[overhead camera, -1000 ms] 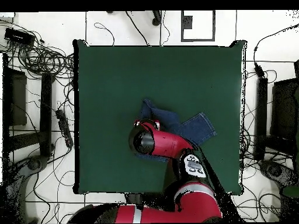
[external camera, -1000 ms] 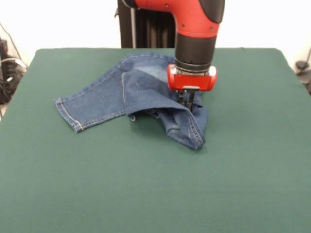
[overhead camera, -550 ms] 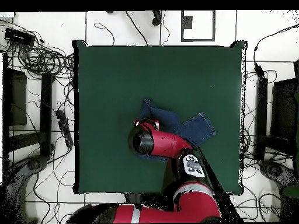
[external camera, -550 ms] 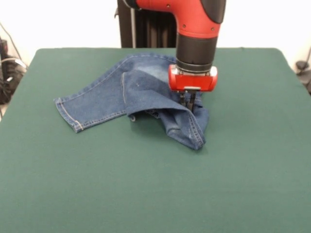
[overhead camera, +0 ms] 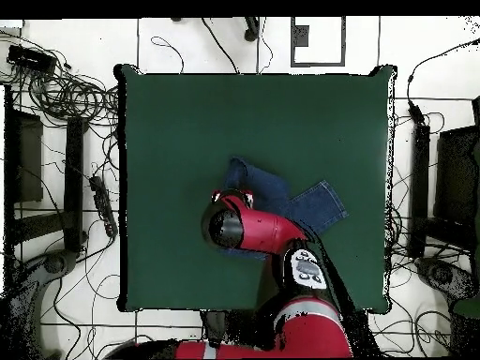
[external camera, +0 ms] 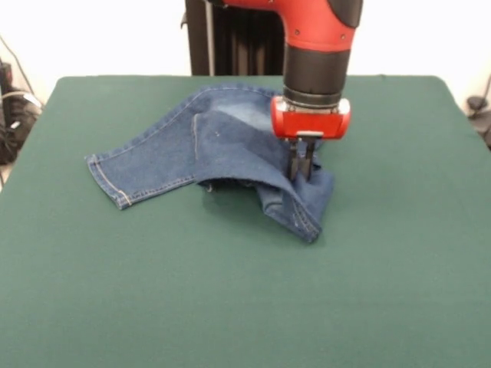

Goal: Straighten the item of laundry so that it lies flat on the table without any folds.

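The item of laundry point(external camera: 207, 146), a small pair of dark blue denim jeans, lies crumpled on the green table point(external camera: 230, 307). One leg stretches flat toward the left in the front view; the other part is folded and bunched at the right. My gripper point(external camera: 300, 173) stands upright over that bunched part, shut on a raised fold of the denim. In the overhead view the jeans point(overhead camera: 300, 202) show beside the arm, which hides the gripper point(overhead camera: 233, 199) tips.
Cables and equipment point(overhead camera: 66, 94) lie on the floor around the table. A dark stand point(external camera: 230, 38) rises behind the table's far edge.
The gripper has shifted slightly to the right in the front view with the fold held, lifting and pulling the bunched denim that way.
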Robot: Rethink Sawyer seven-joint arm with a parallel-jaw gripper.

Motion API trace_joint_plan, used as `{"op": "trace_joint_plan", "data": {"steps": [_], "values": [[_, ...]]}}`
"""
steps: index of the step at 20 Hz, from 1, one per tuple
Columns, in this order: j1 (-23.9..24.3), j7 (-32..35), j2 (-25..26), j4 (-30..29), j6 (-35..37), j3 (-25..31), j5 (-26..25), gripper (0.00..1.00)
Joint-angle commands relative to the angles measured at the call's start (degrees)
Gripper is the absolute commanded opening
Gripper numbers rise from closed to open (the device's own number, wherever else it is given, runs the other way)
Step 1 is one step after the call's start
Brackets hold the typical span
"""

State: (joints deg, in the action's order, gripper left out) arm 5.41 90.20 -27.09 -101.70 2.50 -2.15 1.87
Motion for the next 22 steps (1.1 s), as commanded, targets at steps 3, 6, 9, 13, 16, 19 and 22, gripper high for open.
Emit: {"op": "trace_joint_plan", "data": {"steps": [3, 6, 9, 13, 16, 19, 22], "values": [[-6.30, 12.49, -4.10, 5.67, 11.85, 2.19, 6.57, 0.00], [-5.56, 11.74, -5.00, 6.52, 15.26, 3.34, 7.21, 0.00], [-6.14, 11.76, -5.23, 7.25, 17.28, 3.04, 7.82, 0.00], [-6.28, 12.06, -5.20, 7.89, 17.45, 3.13, 8.48, 0.00], [-6.67, 12.34, -5.38, 8.91, 18.02, 2.70, 8.85, 0.00], [-7.86, 12.84, -5.63, 10.81, 19.80, 1.35, 9.06, 0.00], [-9.30, 13.45, -5.55, 13.42, 22.96, -0.34, 9.26, 0.00]]}}
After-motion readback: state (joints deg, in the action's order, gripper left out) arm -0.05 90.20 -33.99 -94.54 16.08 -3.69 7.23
